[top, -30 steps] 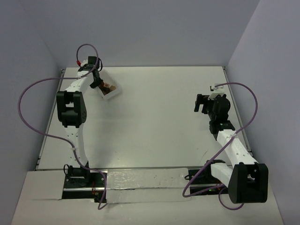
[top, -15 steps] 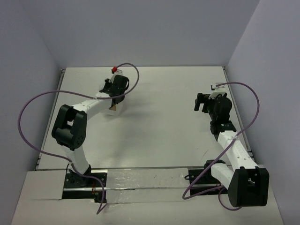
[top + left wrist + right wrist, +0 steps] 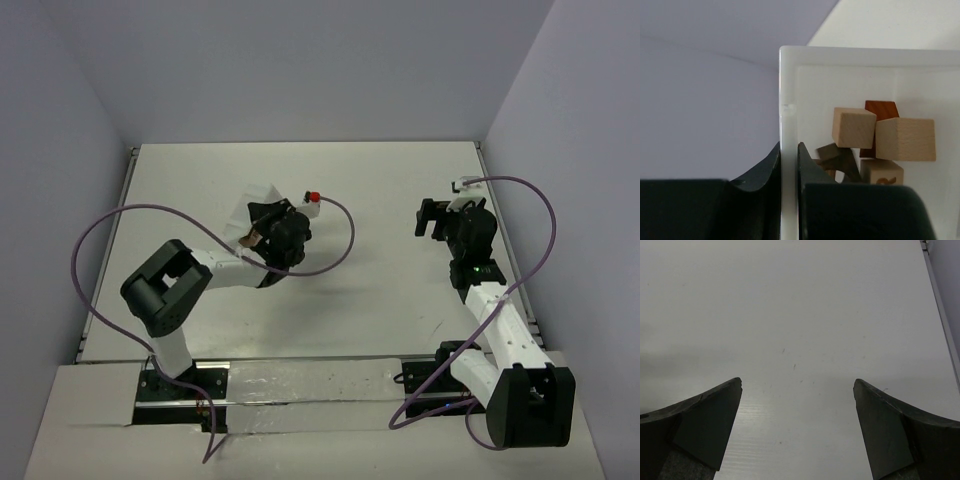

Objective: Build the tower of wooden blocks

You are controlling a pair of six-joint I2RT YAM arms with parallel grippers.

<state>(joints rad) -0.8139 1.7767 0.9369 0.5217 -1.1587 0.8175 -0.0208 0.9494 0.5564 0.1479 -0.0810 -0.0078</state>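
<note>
Left: L gripper [image 3: 789, 150] pinching side wall of white rectangular plastic bin [image 3: 850, 85], held tilted over white desk [image 3: 380, 190], left of centre.
Blocks: small tan, dark-brown & reddish wooden blocks [image 3: 882, 137] lie loose in bin; none stacked yet, all building left to do.
Right: R gripper [image 3: 797, 384] spread wide, empty, over bare desk.
Change: bin swung from far-left corner toward middle; R gripper approx. unmoved.

I log a white matte tabletop [image 3: 800, 330] spreading ahead of the right fingers [image 3: 705, 425], faint specks between them; its edge rail [image 3: 939, 300] runs off to their right.
</note>
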